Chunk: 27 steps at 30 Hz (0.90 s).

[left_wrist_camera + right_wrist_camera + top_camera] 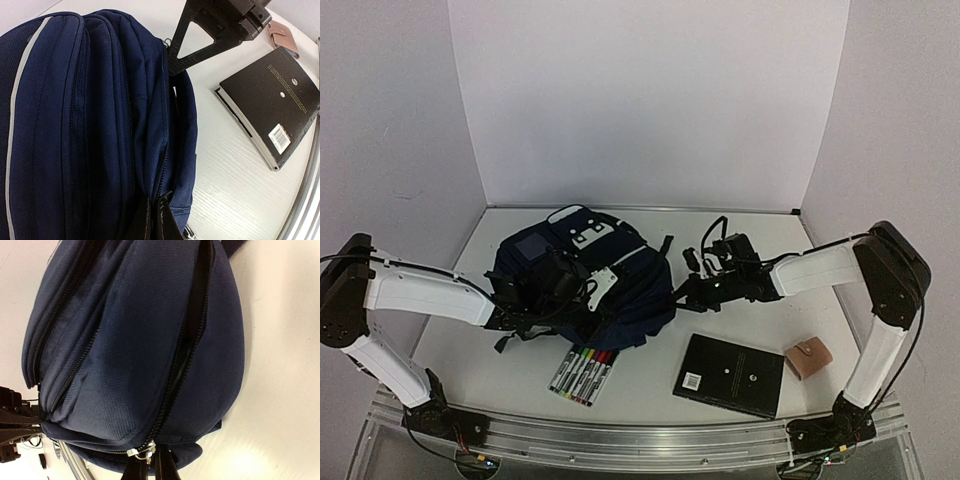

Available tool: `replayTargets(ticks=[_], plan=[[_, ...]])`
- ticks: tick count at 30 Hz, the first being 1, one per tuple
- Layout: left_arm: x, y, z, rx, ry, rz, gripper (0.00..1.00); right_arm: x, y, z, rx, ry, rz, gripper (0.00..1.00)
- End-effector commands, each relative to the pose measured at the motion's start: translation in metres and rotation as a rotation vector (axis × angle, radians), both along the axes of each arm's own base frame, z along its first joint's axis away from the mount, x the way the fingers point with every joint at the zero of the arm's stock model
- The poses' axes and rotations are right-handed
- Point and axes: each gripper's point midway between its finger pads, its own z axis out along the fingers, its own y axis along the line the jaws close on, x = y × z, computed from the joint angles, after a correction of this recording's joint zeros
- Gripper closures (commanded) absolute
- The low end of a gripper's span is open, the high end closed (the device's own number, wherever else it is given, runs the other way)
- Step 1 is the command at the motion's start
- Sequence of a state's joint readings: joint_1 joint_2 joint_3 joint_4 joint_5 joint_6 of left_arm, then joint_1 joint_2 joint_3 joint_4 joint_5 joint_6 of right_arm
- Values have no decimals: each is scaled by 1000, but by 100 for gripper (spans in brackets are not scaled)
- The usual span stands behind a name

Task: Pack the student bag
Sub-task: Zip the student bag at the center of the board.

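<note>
My remote feed shows the dark navy student bag (pixel 632 272) with white patches and a pale grey stripe, a black book (pixel 730 375) with a white barcode label (pixel 280 137), a tan wallet (pixel 807 358), and markers (pixel 582 372) capped green, yellow, red.

Backpack (pixel 582 275) fills table (pixel 645 365) centre-left, left arm (pixel 430 292) & right arm (pixel 815 268) hard against its sides. Markers (pixel 582 372), black book (pixel 730 374), tan wallet (pixel 807 359) crowd front strip. Room to pass: far-right.
</note>
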<state>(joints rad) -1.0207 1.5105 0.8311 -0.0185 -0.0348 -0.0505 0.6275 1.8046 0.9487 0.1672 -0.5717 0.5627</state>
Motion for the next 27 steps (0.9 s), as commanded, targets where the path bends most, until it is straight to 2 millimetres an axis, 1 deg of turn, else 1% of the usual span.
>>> replayTargets(ticks=[1, 2, 4, 7, 8, 10, 12, 14, 17, 20, 22, 24, 27], plan=[[1, 51, -14, 135, 19, 109, 100, 55, -61, -36, -172, -1, -213, 100], [3, 54, -12, 112, 37, 133, 98, 56, -59, -34, -160, -1, -209, 100], [8, 57, -3, 38, 105, 178, 90, 55, -54, -24, -127, -5, -201, 100], [19, 65, 12, -86, 207, 298, 81, 51, -52, -12, -88, -9, -200, 100], [22, 68, 19, -124, 224, 335, 76, 46, -51, -10, -72, -3, -193, 100], [28, 77, 29, -199, 276, 450, 60, 39, -47, -4, -48, -3, -182, 100], [33, 92, 32, -266, 345, 587, 50, 30, -45, -5, -45, 3, -176, 100], [34, 108, 29, -327, 404, 702, 41, 23, -44, -7, -38, 9, -176, 100], [31, 126, 15, -406, 522, 838, 30, 19, -44, -7, -27, 11, -181, 100], [26, 141, -1, -424, 605, 930, 27, 17, -43, -4, -21, 5, -181, 100], [24, 146, -7, -440, 634, 965, 25, 17, -43, -1, -16, -3, -182, 100], [20, 145, -13, -468, 689, 972, 21, 17, -42, 2, -11, -8, -182, 100], [21, 143, -22, -492, 726, 990, 20, 17, -40, 5, -7, -13, -181, 100]])
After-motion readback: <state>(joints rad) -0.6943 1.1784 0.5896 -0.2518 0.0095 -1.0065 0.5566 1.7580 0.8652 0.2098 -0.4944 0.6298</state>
